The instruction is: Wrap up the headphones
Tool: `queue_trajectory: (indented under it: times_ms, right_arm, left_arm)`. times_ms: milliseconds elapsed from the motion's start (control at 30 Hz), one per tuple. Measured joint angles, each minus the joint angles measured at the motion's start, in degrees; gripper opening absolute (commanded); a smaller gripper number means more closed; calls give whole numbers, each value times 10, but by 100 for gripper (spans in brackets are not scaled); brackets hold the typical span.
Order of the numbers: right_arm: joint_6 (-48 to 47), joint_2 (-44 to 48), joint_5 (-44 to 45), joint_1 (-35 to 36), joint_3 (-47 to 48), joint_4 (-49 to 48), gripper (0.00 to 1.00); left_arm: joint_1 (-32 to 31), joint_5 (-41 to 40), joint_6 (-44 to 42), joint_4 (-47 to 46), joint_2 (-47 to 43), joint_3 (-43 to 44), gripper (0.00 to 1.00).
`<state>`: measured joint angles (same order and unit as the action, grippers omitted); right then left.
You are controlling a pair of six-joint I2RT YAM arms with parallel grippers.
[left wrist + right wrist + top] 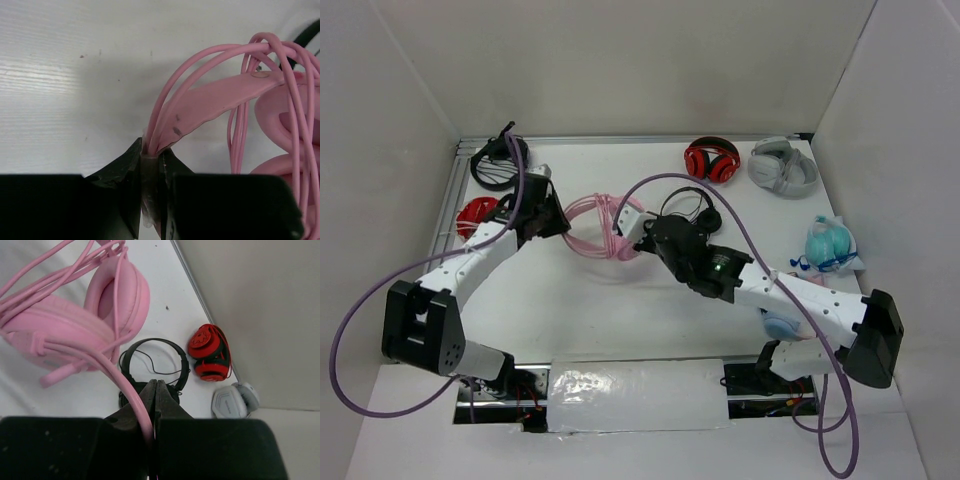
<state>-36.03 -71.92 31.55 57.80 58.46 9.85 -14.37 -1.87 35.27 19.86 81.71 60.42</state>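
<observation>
While left pincer clamps headphones by headband, right pincer pinched onto cable.

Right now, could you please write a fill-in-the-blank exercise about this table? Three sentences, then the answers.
1. The left tool is shut on the ____ of the pink headphones.
2. The right tool is shut on their pink ____.
3. Just beyond the right tool lies a thin headset whose colour is ____.

Missing words: headband; cable; black.
</observation>
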Motion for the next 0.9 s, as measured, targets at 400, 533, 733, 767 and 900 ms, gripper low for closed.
queue_trajectory:
  times_ms: [400, 533, 733, 767, 900]
  right_arm:
    - [-54, -68, -128, -40, 76, 41, 21]
    - [-58, -104, -132, -40, 76, 47, 26]
    - [-46, -124, -193, -60, 66, 54, 29]
    - [-38, -123, -210, -67, 59, 50, 30]
    - [-4, -112, -290, -91, 11, 26, 34]
  left_arm:
    - [-89, 107, -116, -89, -116, -87, 0]
    - [-97, 156, -146, -105, -119, -117, 0]
    - [-94, 185, -158, -120, -150, -175, 0]
    - [-94, 187, -158, -121, -157, -182, 0]
    - [-95, 200, -160, -119, -175, -202, 0]
